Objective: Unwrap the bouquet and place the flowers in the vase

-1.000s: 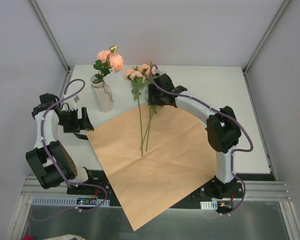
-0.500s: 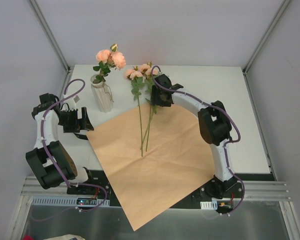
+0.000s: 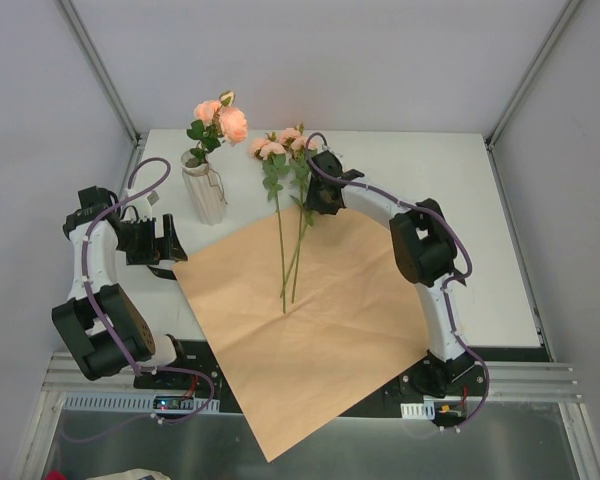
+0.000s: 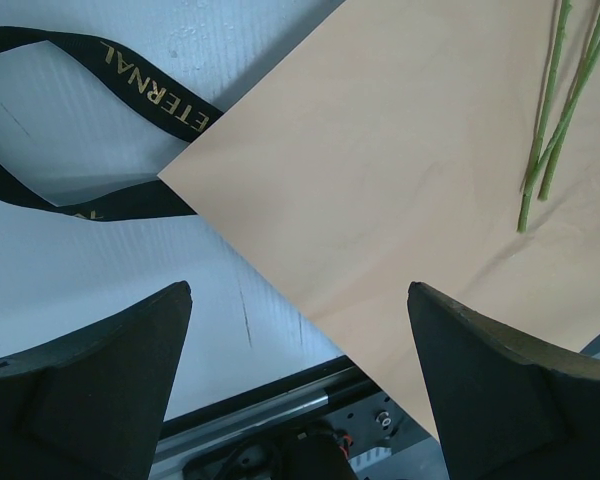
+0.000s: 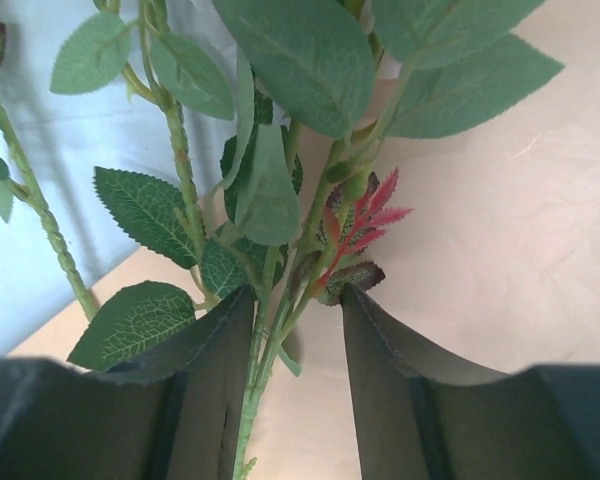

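Observation:
The bouquet is undone. Its tan paper (image 3: pixel 310 330) lies flat on the table and the black ribbon (image 4: pixel 150 95) lies loose beside the paper's left corner. Two of the flowers (image 3: pixel 280 145) lie on the paper's far edge, stems (image 3: pixel 282 260) pointing toward me. More roses (image 3: pixel 221 118) stand in the vase (image 3: pixel 204 190) at the back left. My right gripper (image 3: pixel 308 200) (image 5: pixel 297 295) straddles a leafy stem (image 5: pixel 265 350). The stem rests against the left finger, with a gap to the right finger. My left gripper (image 3: pixel 172 250) (image 4: pixel 300 290) hangs wide open over the paper's left edge, holding nothing.
The table's front rail (image 4: pixel 280 415) runs just below the left gripper. Bare white table (image 3: pixel 450 200) lies to the right of the flowers. Grey walls and frame posts (image 3: pixel 100 70) enclose the back and sides.
The right gripper has settled down over the lying stems and its jaws have narrowed round one stem. The right elbow has swung in. The left arm has not moved.

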